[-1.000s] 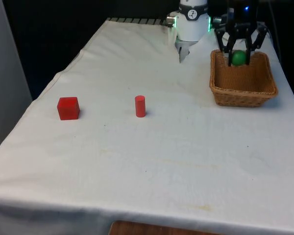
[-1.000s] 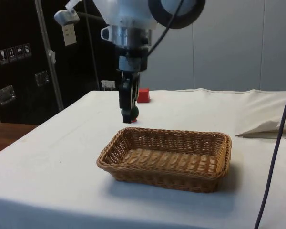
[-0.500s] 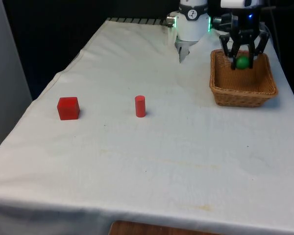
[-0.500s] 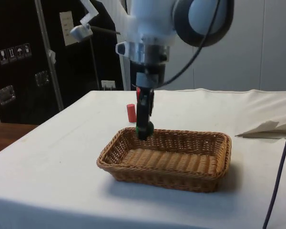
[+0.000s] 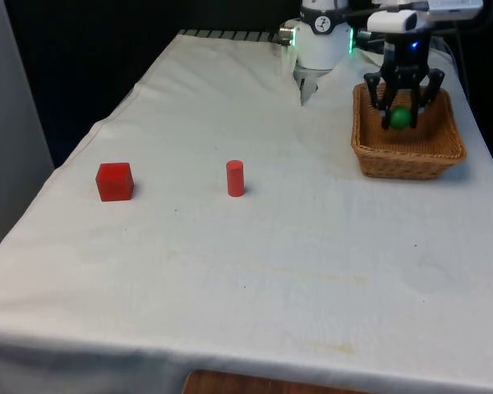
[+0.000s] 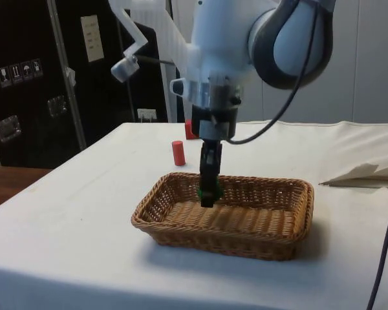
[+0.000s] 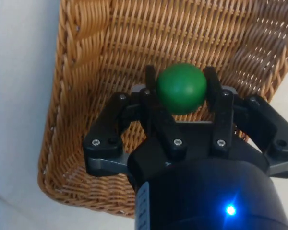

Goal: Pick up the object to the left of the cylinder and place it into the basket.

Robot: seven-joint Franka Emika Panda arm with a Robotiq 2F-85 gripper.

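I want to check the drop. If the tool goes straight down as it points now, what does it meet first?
Most likely the basket floor. The tool holds the green ball and points down over the woven bottom, with nothing between them; the remaining height is hard to judge.

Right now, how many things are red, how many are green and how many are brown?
Red: 2, the cube and the cylinder.
Green: 1, the ball held in the gripper.
Brown: 1, the basket.
Total: 4 things.
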